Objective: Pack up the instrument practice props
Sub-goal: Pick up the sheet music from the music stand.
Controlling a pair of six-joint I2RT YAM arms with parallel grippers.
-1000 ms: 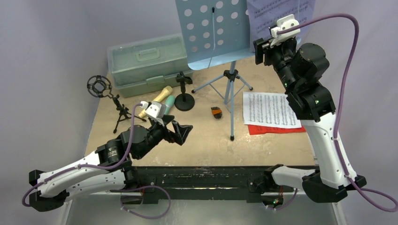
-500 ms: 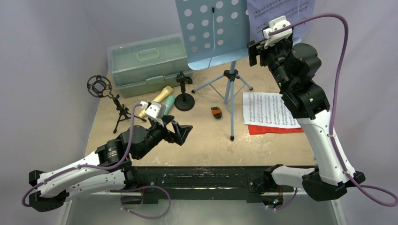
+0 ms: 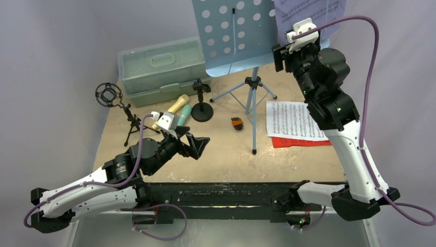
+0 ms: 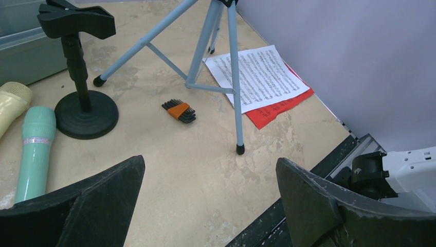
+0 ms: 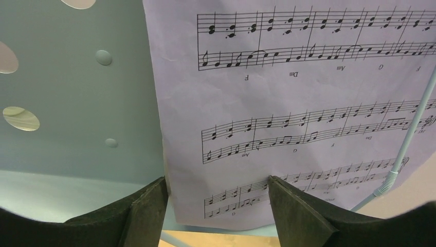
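The light-blue perforated music rack (image 3: pixel 234 33) stands on tripod legs (image 3: pixel 252 98) at the back. A purple music sheet (image 3: pixel 308 13) leans on its right side. My right gripper (image 3: pixel 279 55) is raised to that sheet's lower left corner, open, with one jaw on either side of the corner (image 5: pixel 216 190). My left gripper (image 3: pixel 198 145) is open and empty, well above the table (image 4: pixel 211 175). The tan microphone (image 3: pixel 172 109), teal microphone (image 3: pixel 183 114), round-base mic holder (image 3: pixel 201 103) and ring-top tripod holder (image 3: pixel 109 95) stand left. A white sheet (image 3: pixel 295 121) lies on a red sheet (image 3: pixel 303 141).
A pale green case (image 3: pixel 162 69) sits shut at the back left. A small orange-and-black hex key set (image 3: pixel 236 123) lies between the rack's legs. The black rail (image 3: pixel 231 193) runs along the near table edge.
My right gripper has hardly moved and is still by the purple sheet on the rack. My left arm has barely shifted.
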